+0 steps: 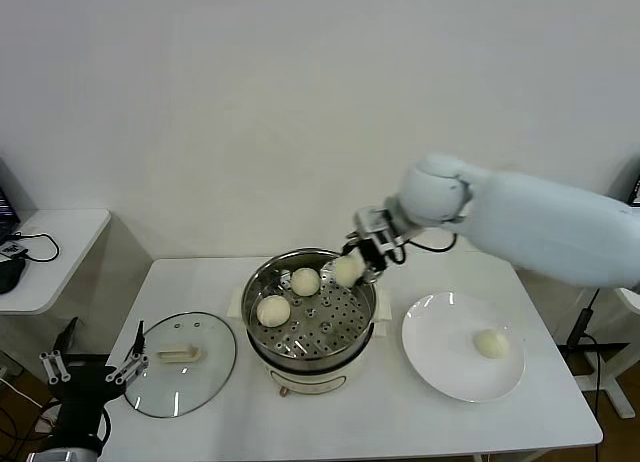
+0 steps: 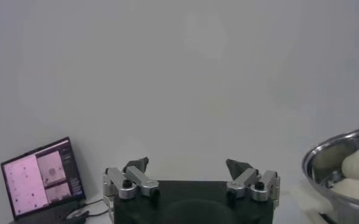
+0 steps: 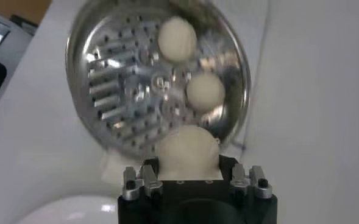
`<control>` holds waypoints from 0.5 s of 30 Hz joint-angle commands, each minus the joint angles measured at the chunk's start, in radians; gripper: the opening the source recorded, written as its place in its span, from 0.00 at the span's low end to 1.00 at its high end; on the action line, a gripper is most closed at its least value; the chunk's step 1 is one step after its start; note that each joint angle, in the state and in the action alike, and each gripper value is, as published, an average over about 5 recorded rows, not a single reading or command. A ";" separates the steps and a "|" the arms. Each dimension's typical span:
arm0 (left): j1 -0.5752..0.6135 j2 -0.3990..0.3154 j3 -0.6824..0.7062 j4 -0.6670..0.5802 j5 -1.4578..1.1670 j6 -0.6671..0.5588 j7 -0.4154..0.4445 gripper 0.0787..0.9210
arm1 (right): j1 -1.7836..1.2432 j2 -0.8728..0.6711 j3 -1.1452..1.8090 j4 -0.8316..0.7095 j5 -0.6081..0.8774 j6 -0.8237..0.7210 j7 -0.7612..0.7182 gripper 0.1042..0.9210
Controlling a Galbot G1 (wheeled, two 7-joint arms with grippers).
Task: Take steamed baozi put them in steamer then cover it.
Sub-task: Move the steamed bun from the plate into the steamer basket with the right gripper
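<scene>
Two buns (image 1: 288,295) sit in the steamer (image 1: 311,317); your right pincer (image 1: 356,265) holds a third above its rim. Lower, release. Left pincer (image 1: 92,367) waits wide beside the lid (image 1: 182,364).

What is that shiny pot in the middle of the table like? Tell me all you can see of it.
The steamer is a round, shiny metal pot standing upright on a cream-white base mid-table, uncovered. Its perforated tray holds two baozi; a third baozi is held in the right gripper at its rim.

Head view high over table, wrist views close, all sharing steamer (image 1: 312,312)
</scene>
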 commanded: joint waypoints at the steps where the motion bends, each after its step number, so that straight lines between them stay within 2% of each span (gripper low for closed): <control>1: 0.000 -0.005 -0.011 0.000 -0.001 0.002 0.001 0.88 | 0.009 0.186 -0.101 -0.006 -0.016 0.111 0.047 0.62; 15: 0.003 -0.016 -0.023 -0.004 -0.009 0.002 -0.001 0.88 | -0.023 0.246 -0.181 -0.020 -0.319 0.339 0.040 0.62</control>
